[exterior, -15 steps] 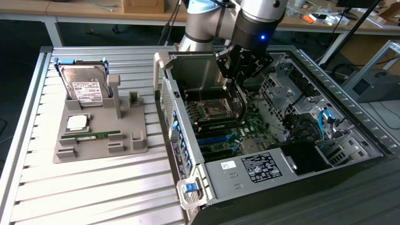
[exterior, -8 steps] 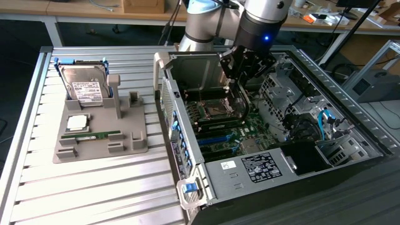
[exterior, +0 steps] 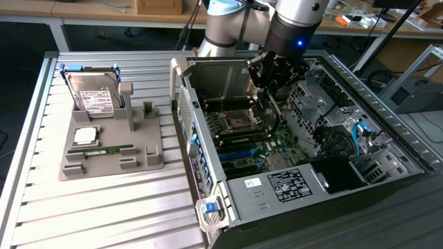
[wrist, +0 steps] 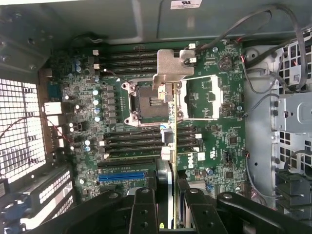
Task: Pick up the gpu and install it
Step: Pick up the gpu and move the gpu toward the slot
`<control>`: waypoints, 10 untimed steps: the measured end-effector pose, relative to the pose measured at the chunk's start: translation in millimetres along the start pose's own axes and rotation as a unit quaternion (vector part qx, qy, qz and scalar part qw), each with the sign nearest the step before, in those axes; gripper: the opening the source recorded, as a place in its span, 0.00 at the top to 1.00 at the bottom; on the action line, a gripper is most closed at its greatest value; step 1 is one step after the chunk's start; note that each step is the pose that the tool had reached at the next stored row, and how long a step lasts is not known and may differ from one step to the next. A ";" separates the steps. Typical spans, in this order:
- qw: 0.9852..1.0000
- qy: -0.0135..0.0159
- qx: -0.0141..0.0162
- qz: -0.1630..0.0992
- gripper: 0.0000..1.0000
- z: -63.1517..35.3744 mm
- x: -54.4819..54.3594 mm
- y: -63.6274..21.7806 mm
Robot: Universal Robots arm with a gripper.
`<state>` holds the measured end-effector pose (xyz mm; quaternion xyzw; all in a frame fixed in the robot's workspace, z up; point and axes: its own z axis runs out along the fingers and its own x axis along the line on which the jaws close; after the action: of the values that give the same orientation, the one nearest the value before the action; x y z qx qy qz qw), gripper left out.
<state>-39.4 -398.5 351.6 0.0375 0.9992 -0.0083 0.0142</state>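
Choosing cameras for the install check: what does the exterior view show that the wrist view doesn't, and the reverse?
Exterior view adds: grey fixture on the slatted table, holding hard drive, CPU chip and green memory stick. Wrist view adds: the gpu edge-on, gripped by the end effector, above the motherboard. Shared: open case, CPU socket, blue slot.

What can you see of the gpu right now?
The gpu is a thin card seen edge-on, with a silver metal bracket bent at its far end. The gripper clamps it from both sides, holding it on edge inside the open computer case, over the motherboard near the CPU socket.
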 end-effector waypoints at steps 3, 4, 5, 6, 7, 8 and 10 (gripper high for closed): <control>1.000 0.000 0.000 0.000 0.73 0.0 -0.1 0.1; 1.000 0.000 0.000 0.000 0.73 0.0 -0.1 0.1; 1.000 0.000 0.000 0.000 0.73 0.0 -0.1 0.1; 1.000 0.000 0.000 0.000 0.73 0.0 -0.1 0.1; 1.000 0.000 0.000 0.000 0.73 0.0 -0.1 0.0; 1.000 0.000 0.000 0.000 0.73 0.0 -0.1 0.1; 1.000 0.000 0.000 0.000 0.73 0.0 -0.1 0.1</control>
<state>-39.2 -398.5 351.6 0.0375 0.9992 -0.0083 0.0142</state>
